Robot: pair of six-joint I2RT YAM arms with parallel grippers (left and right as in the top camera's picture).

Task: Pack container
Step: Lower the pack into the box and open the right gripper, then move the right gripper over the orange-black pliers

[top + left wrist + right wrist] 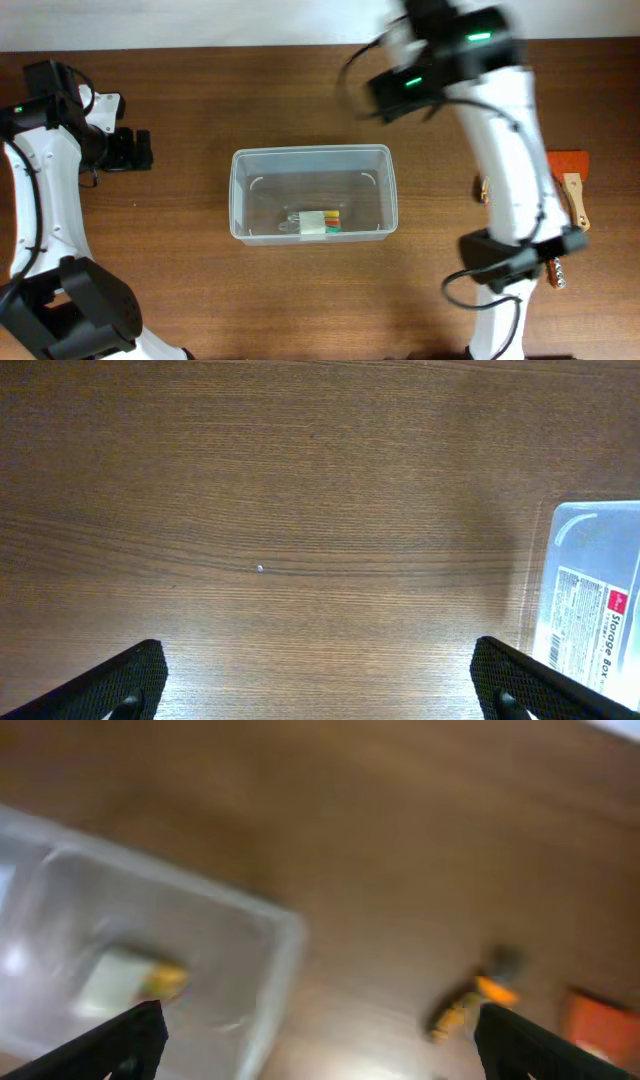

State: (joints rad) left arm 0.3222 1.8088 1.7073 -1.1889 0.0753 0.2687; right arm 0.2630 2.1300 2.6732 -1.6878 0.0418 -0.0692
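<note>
Motion-blurred. Clear container (245,925) at 9 o'clock on wood table (400,830), with a small pale case (112,982) of coloured bits inside. Small yellow-orange tool (468,1004) at 4 o'clock, orange-red item (600,1025) beyond it. Right gripper (320,1045) fingers spread wide, nothing between.

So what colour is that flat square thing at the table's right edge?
The flat piece is orange, clearest in the overhead view.

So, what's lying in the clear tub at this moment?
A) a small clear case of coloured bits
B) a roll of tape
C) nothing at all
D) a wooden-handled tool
A: the overhead view shows the small case of coloured bits lying inside the container, close to one long wall, with nothing else in it.
</note>
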